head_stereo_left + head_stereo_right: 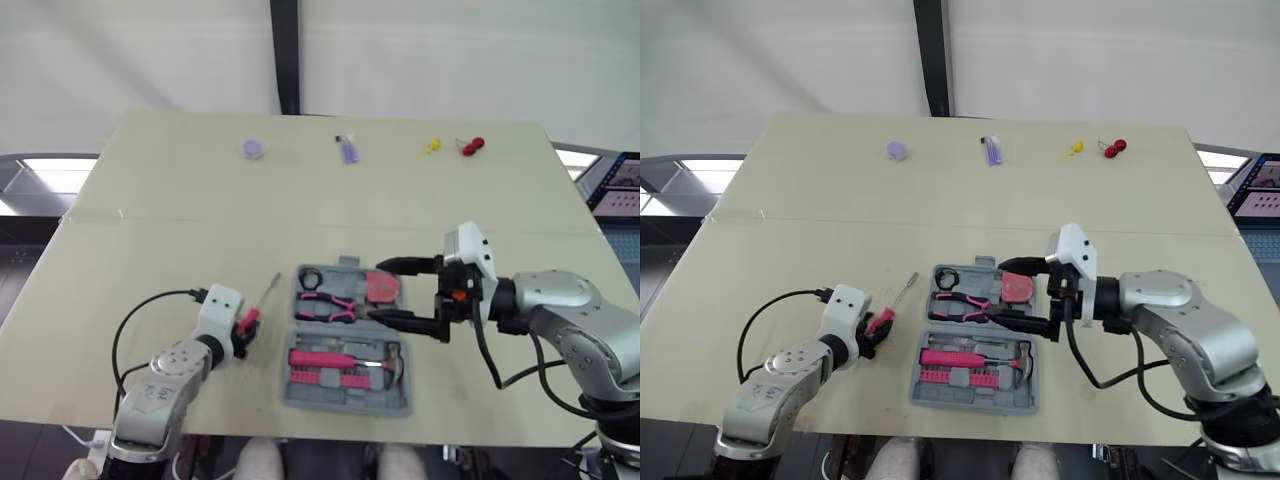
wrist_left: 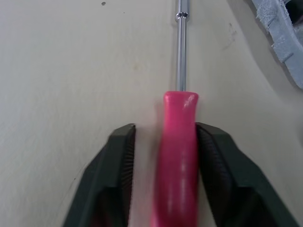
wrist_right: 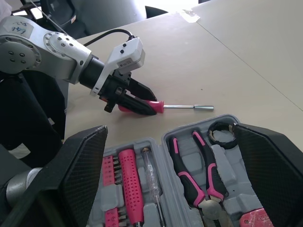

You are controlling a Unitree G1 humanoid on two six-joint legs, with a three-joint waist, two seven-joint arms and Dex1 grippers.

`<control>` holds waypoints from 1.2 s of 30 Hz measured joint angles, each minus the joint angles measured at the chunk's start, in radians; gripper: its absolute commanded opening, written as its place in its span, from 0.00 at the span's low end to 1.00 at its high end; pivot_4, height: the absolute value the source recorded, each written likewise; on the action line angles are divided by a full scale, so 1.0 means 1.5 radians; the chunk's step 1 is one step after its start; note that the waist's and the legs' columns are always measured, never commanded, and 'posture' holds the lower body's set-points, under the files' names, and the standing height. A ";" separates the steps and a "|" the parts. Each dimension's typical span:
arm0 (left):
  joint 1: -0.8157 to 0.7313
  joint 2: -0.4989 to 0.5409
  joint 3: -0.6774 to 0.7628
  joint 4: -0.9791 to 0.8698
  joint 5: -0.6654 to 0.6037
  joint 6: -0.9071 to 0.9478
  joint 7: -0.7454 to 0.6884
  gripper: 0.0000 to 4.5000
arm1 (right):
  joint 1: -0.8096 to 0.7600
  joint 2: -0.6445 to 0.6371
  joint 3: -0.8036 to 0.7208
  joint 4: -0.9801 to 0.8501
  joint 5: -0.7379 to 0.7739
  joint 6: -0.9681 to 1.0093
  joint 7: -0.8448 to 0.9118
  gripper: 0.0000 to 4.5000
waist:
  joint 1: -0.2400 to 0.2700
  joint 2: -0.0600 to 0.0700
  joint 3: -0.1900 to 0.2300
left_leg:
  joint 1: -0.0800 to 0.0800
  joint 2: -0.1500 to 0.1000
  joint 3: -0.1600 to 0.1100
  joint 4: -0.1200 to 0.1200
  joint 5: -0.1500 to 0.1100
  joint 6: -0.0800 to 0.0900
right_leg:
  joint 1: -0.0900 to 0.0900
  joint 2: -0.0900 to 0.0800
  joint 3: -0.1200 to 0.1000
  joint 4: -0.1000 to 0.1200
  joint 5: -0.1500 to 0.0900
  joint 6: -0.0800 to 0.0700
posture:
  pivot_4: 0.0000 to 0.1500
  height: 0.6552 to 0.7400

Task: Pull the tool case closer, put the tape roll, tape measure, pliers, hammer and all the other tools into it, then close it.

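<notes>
Since the tool case [image 1: 345,403] lies open near the counter's [image 1: 200,200] near edge, about midway along it, the pulling-closer step looks done and packing is well along. Its slots already hold the pliers [image 1: 325,303], the tape roll [image 1: 310,279], the tape measure [image 1: 382,287] and the hammer [image 1: 350,358], with a row of pink bits beside the hammer.

One tool is outside it: a pink-handled screwdriver [image 2: 179,137] lies flat on the counter just beside the case's left side, its metal shaft pointing toward the far edge. The left claw [image 1: 248,322] straddles the handle. One of its fingers [image 2: 210,156] touches the pink grip while a gap shows on the other side, so the claw is not yet clamped.

The right claw [image 1: 408,293] hangs spread wide and empty over the right end of the case, above the tape measure.

The step in hand appears to be picking up the screwdriver. The next move calls for closing the left claw squarely on the handle, lifting, and carrying the tool to a free slot in the case. The right claw would need to clear the lid before closing.

Small coloured pieces [image 1: 347,152] sit along the far edge, too small to name.
</notes>
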 measured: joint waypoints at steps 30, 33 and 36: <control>-0.230 0.347 -0.163 0.023 -0.175 -0.136 -0.573 0.14 | 0.207 -0.186 -0.142 -0.015 -0.047 -0.103 0.159 1.00 | 0.000 -0.001 0.001 | -0.002 0.000 0.002 0.000 0.000 0.000 | -0.004 0.000 0.001 0.001 0.000 0.000 | 1.00 1.00; -0.277 0.342 -0.205 0.007 -0.189 -0.065 -0.580 0.14 | 0.244 -0.190 -0.172 -0.046 -0.042 -0.095 0.161 1.00 | 0.004 -0.001 0.001 | -0.003 0.000 0.002 0.001 0.000 0.000 | -0.004 0.000 0.001 0.001 0.000 0.000 | 1.00 1.00; -0.302 0.336 -0.235 -0.026 -0.211 -0.007 -0.582 0.14 | 0.284 -0.190 -0.203 -0.090 -0.023 -0.076 0.158 1.00 | 0.009 -0.002 0.001 | -0.003 0.000 0.001 0.001 0.000 0.000 | -0.004 0.000 0.001 0.001 0.000 0.000 | 1.00 1.00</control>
